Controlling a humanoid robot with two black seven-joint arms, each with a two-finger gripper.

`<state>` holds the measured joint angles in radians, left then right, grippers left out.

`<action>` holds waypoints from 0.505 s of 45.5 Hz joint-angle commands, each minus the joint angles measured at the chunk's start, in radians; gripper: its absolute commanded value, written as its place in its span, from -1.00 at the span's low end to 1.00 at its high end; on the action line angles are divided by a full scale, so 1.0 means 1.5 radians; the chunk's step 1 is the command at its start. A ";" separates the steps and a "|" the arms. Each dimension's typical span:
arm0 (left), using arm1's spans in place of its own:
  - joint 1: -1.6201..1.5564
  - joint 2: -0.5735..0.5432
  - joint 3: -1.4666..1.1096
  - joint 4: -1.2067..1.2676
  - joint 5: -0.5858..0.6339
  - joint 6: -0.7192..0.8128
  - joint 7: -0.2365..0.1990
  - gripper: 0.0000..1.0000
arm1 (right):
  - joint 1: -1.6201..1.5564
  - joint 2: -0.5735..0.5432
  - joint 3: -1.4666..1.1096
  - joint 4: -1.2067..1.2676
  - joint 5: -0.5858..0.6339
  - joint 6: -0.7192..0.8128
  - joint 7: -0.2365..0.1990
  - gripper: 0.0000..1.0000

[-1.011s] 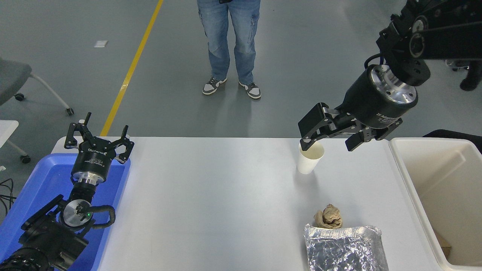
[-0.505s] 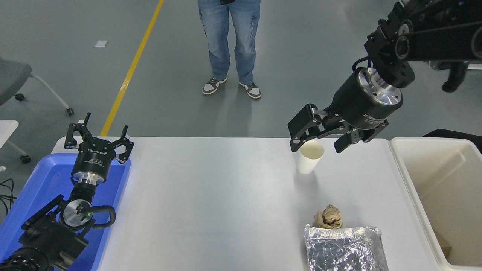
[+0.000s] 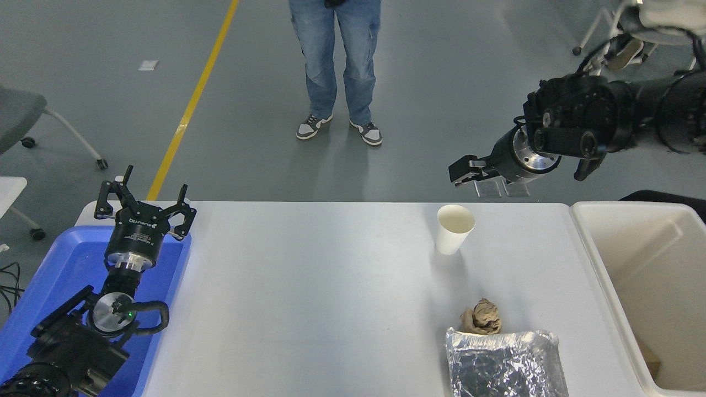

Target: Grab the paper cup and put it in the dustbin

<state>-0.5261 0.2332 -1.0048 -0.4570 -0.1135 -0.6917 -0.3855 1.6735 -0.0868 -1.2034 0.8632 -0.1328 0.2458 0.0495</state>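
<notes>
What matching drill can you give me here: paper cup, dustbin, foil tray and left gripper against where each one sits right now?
Things:
1. paper cup
2. dustbin
3. foil tray
4. left gripper

Places:
A. over the far end of the blue tray, at the table's left side
B. upright on the table's far right part, nothing gripping it
C. near edge of the table, just behind it a crumpled brown paper ball
D. against the table's right end

Pairs: 1-B, 2-D, 3-C, 4-A
</notes>
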 commanded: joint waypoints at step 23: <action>0.000 0.000 0.000 0.000 0.000 0.000 -0.001 1.00 | -0.254 0.047 0.127 -0.168 -0.046 -0.065 -0.032 0.34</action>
<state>-0.5261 0.2332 -1.0048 -0.4572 -0.1135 -0.6917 -0.3866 1.3890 -0.0506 -1.0637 0.6829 -0.1872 0.1581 0.0071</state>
